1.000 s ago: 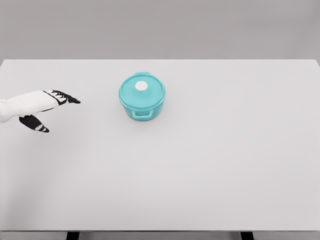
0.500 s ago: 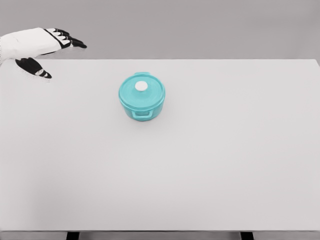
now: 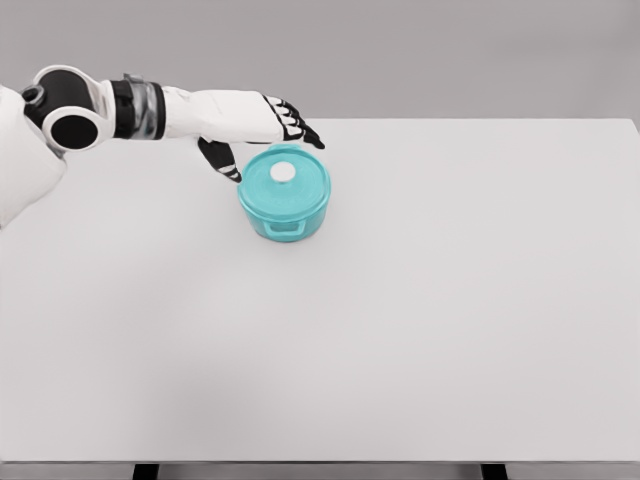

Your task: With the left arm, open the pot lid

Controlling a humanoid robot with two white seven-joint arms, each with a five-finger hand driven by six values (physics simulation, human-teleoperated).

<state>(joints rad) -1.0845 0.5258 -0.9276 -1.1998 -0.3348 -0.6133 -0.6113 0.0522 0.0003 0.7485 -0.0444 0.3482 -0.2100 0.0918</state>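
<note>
My left robot hand (image 3: pixel 255 125) hovers with fingers spread; just below my hand sits the teal pot (image 3: pixel 284 195), lid (image 3: pixel 284 180) on, on the worktop (image 3: pixel 450 300).

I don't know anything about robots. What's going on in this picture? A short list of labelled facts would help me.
setting: white table, grey backdrop
object: teal pot with two side handles, standing upright
lid: teal lid on the pot, closed, with white knob on top
working arm: left arm, reaching in from the left
left hand: open, fingers extended, at the pot's upper-left, thumb beside the rim; contact cannot be told
right arm: not visible
task status: lid not yet lifted
</note>
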